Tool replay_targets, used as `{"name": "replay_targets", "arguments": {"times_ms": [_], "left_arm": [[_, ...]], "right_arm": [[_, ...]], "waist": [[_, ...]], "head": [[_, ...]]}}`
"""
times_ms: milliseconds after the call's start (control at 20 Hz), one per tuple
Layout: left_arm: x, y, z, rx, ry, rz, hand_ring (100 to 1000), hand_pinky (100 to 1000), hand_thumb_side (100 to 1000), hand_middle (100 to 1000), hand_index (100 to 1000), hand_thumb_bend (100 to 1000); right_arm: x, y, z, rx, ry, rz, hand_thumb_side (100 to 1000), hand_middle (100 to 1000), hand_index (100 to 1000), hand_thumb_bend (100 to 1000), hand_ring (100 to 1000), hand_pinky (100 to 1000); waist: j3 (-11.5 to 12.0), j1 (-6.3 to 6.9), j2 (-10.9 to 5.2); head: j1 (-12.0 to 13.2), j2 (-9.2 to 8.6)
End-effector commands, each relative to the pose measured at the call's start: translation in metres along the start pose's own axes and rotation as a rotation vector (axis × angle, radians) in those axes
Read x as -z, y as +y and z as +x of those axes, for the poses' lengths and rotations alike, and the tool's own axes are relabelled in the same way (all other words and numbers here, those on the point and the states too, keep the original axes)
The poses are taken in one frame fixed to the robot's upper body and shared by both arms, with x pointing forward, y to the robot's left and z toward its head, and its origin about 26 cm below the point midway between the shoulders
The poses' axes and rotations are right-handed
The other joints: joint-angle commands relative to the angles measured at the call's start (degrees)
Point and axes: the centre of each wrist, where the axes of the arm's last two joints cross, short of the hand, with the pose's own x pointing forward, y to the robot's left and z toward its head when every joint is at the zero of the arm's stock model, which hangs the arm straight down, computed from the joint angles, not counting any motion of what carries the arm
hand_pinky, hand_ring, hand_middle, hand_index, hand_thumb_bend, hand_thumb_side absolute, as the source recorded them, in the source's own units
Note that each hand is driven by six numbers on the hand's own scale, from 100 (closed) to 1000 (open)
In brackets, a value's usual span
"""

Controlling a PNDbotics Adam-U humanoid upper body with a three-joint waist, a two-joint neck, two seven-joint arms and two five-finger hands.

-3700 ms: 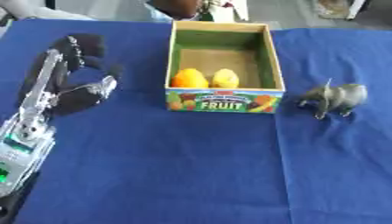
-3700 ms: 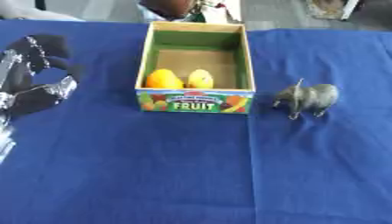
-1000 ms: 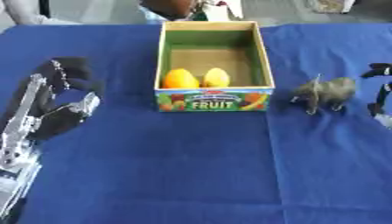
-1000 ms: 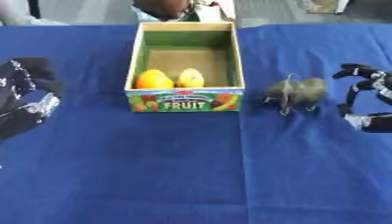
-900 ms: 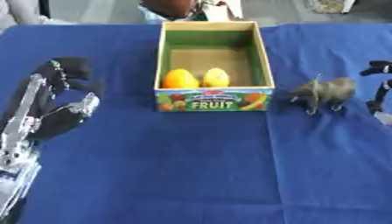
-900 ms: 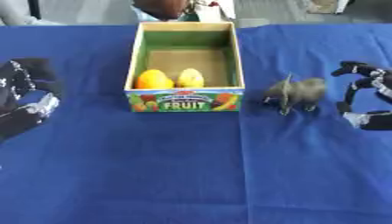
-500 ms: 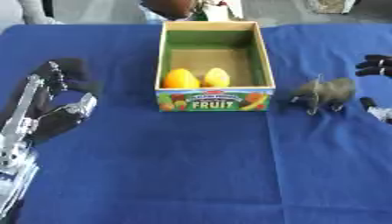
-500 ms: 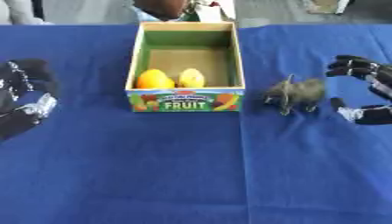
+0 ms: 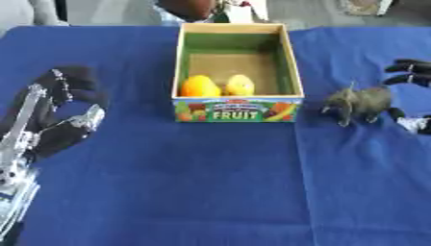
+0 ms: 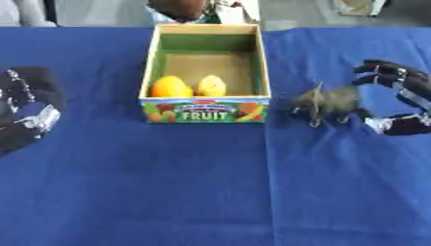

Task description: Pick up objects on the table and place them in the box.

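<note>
On a blue cloth-covered table (image 9: pixel 210 192), the robot's black left hand (image 9: pixel 63 120) rests idle at the left edge, fingers loosely curled around nothing. In the centre stands a wooden box with green inner walls and a "FRUIT" label (image 9: pixel 237 109), holding an orange round fruit (image 9: pixel 198 87) and a yellow lemon-like fruit (image 9: pixel 240 85). Just right of the box stands a small grey toy elephant (image 10: pixel 328 103). The black right hand (image 10: pixel 402 98) hovers beside it, fingers and thumb spread wide, not touching. The toy looks light, rigid and probably smooth; gripping across its body seems safest.
</note>
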Motion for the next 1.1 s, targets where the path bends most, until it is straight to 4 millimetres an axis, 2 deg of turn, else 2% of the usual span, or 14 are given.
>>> {"name": "replay_targets", "arguments": {"times_ms": [50, 1100], "left_arm": [[0.002, 0.003, 0.007, 0.012, -0.030, -0.002, 690, 655, 219, 617, 753, 302], [0.003, 0.001, 0.008, 0.002, -0.034, -0.018, 686, 657, 228, 615, 754, 298]], "right_arm": [[-0.003, -0.016, -0.006, -0.053, 0.012, -0.018, 296, 891, 869, 232, 1000, 961], [0.005, 0.001, -0.005, -0.070, 0.020, 0.005, 292, 860, 861, 191, 1000, 952]], "waist": [[0.15, -0.13, -1.02], [1.51, -0.21, -0.69]], "head": [[-0.16, 0.31], [-1.65, 0.19]]}}
